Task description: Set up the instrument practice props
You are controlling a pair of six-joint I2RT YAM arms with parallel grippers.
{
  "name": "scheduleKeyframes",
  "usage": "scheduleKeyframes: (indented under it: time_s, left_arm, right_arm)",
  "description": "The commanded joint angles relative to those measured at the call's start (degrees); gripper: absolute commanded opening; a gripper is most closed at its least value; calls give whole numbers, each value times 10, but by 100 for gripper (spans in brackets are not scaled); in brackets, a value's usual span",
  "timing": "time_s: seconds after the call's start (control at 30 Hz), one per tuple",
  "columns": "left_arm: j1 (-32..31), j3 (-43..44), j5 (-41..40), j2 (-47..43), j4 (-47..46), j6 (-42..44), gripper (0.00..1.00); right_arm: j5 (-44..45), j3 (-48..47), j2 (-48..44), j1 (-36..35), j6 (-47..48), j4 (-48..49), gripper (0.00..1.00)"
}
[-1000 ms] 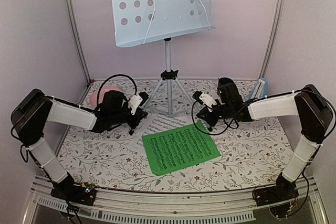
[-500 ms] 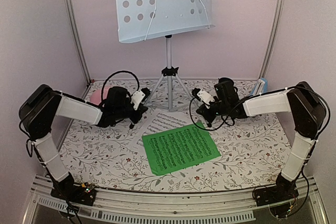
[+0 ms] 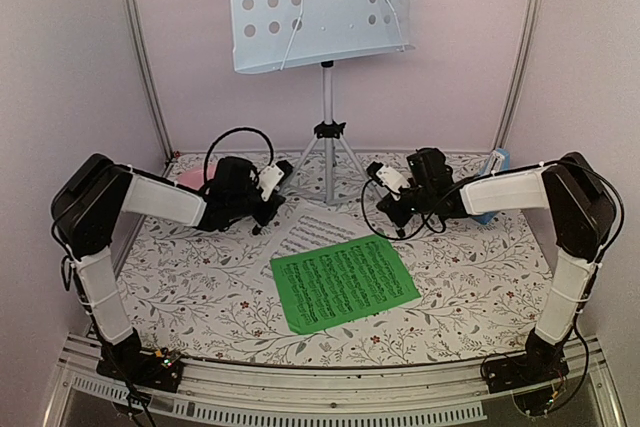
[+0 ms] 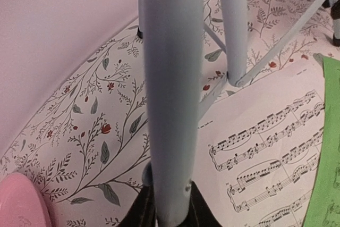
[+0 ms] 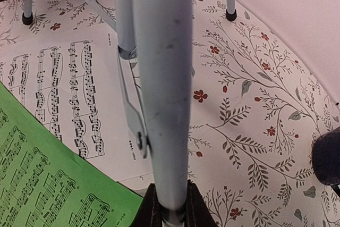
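left end effector (image 4: 170, 212) + right end effector (image 5: 169, 210): each clamped on a stand (image 3: 320, 7) leg | risk: uneven pull tips stand; feet drag pages (image 3: 345, 282)

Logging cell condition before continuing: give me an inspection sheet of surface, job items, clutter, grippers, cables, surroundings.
Surface: floral-print tablecloth.
Job's things: pale grey perforated music stand on silver tripod upright; green sheet-music page overlapping white sheet-music page; small light-blue pyramid metronome partly hidden, far right.
Clutter: pink plate far left; dark blue mug right.
Grippers: left gripper shut on one tripod leg, right gripper on another.
Cables: black loops at both wrists.
Surroundings: pale pink walls, metal posts.
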State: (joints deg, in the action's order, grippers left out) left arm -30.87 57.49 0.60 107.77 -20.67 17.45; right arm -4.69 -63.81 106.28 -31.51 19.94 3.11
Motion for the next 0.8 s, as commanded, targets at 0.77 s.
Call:
scheduleKeyframes:
  time_s: [0.77]
  left_arm:
    - [-160, 0, 30, -9, 104, -171, 56]
  right_arm:
    - [25, -23, 5, -19, -49, -112, 4]
